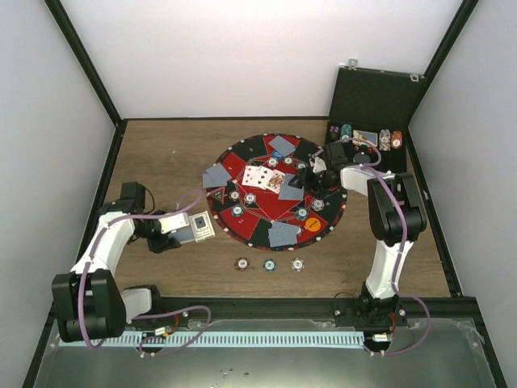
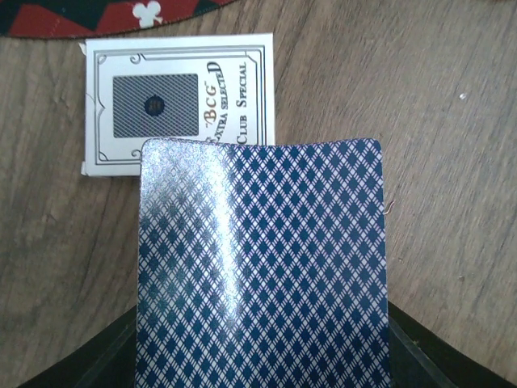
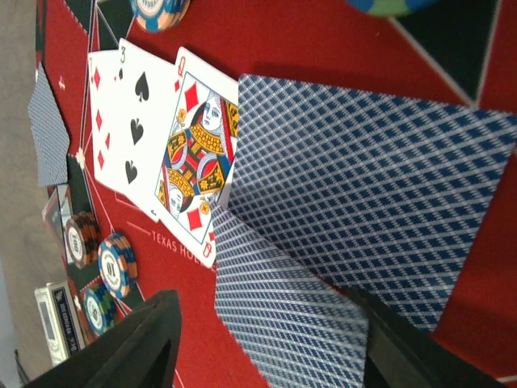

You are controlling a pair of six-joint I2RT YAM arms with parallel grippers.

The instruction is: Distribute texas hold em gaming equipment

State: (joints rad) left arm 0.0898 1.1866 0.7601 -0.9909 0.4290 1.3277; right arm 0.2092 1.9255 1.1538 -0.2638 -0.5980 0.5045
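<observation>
Top view: round red-and-black mat [image 1: 246, 217] mid-bench [image 1: 161, 153]. Three face-up cards [image 1: 260, 178] at mat centre. Face-down pairs [image 1: 283, 145] sit at the far, left and near edges. Poker chips [image 1: 234, 196] are dotted around the ring, and the orange button [image 1: 312, 227] is on the near-right rim. Three loose chips [image 1: 269, 264] sit in a row on the bench just off the mat's near edge. Black case [image 1: 376, 97] stands open at the far-right corner with more chips in its tray. Right gripper [image 1: 300, 182] is over the mat, just right of the face-up cards. Left gripper [image 1: 182, 229] is low over the bench left of the mat, with the white card box [image 1: 202, 226] at its tip.

Left wrist: left gripper [image 2: 262, 339] is part open around a blue-backed card [image 2: 262, 242], held back-up and slightly bowed. Can't tell if it's one card or several. The card box [image 2: 179, 103] lies flat on the bench just beyond it, beside the mat edge [image 2: 121, 12].

Right wrist: right gripper [image 3: 262, 303] is spread, its fingers [image 3: 153, 339] standing either side of a face-down card tilted up against the right finger, not pinching it; another face-down card lies flat on the mat. The face-up cards [image 3: 161, 137] are a diamond card, the 3 of spades and the queen of diamonds, touching the face-down ones. Chip stacks [image 3: 117, 263] sit left of them.
</observation>
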